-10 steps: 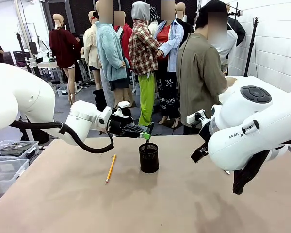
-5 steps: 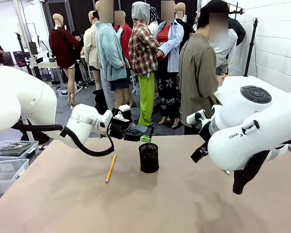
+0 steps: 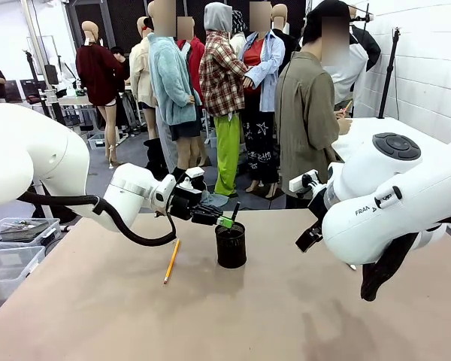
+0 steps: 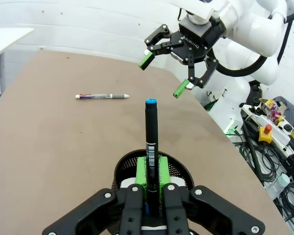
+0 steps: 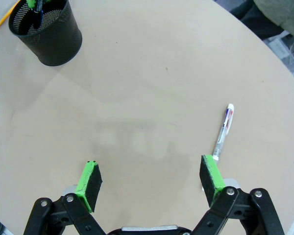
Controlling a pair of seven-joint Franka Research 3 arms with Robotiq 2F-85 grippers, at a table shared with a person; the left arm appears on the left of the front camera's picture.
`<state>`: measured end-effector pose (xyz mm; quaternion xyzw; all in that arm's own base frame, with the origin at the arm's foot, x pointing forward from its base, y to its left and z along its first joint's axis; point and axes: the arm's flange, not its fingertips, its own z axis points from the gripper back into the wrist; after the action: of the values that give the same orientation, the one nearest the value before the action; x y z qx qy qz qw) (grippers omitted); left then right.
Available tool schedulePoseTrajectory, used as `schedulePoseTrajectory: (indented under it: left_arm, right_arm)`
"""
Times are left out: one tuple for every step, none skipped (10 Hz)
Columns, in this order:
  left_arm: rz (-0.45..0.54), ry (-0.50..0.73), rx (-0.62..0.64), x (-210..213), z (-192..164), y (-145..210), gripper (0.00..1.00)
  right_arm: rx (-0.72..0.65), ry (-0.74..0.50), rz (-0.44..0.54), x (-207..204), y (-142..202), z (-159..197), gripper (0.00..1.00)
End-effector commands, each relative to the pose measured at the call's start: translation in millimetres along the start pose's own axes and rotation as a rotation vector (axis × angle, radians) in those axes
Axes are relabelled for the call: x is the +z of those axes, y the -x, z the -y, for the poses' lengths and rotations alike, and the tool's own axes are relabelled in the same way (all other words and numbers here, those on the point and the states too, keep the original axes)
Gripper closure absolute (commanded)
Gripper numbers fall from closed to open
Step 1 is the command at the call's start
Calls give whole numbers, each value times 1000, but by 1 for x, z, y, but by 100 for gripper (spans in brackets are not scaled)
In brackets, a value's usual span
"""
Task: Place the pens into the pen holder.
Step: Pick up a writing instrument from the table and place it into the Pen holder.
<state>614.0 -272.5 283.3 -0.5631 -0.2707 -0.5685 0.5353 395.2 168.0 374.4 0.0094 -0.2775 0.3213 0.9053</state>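
My left gripper (image 3: 223, 222) is shut on the dark pen with a blue tip (image 4: 150, 139), holding it upright right over the mouth of the black mesh pen holder (image 3: 231, 247). In the left wrist view the green pads (image 4: 142, 172) clamp the pen, and the holder's rim (image 4: 182, 172) lies just below them. The yellow pencil (image 3: 171, 261) lies on the table left of the holder. A silvery pen (image 5: 223, 130) lies flat on the table just beyond one fingertip of my open right gripper (image 5: 150, 179), which hovers above the table with nothing in it.
The brown table (image 3: 210, 316) has bare room in front of the holder. Clear plastic bins (image 3: 11, 252) sit at its left edge. The bulky right arm (image 3: 383, 203) hangs over the table's right side. A person (image 3: 308, 120) stands beyond the far edge.
My left gripper has come down and slightly right with the dark pen, ending close over the holder's mouth. The right arm has not moved.
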Motion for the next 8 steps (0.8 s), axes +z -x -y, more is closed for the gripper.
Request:
schedulePoseTrajectory:
  left_arm:
    - [-24,-17,-10,0,11,0,73]
    - [-21,-13,-19,0,15,-1,53]
    - [-23,-6,-20,0,17,-2,53]
    - [-21,0,-28,1,21,-4,53]
    - [-13,-10,-26,4,28,-7,53]
    - [5,-59,6,11,40,-14,53]
    - [-14,-111,11,16,49,-20,53]
    - [-54,-195,75,25,64,-28,53]
  right_arm:
    - [0,-1,-1,0,0,0,0]
    - [0,-1,-1,0,0,0,0]
    - [0,-1,-1,0,0,0,0]
    - [0,-1,-1,0,0,0,0]
    - [0,-1,-1,0,0,0,0]
    - [0,-1,-1,0,0,0,0]
    - [0,-1,-1,0,0,0,0]
    - [0,-1,-1,0,0,0,0]
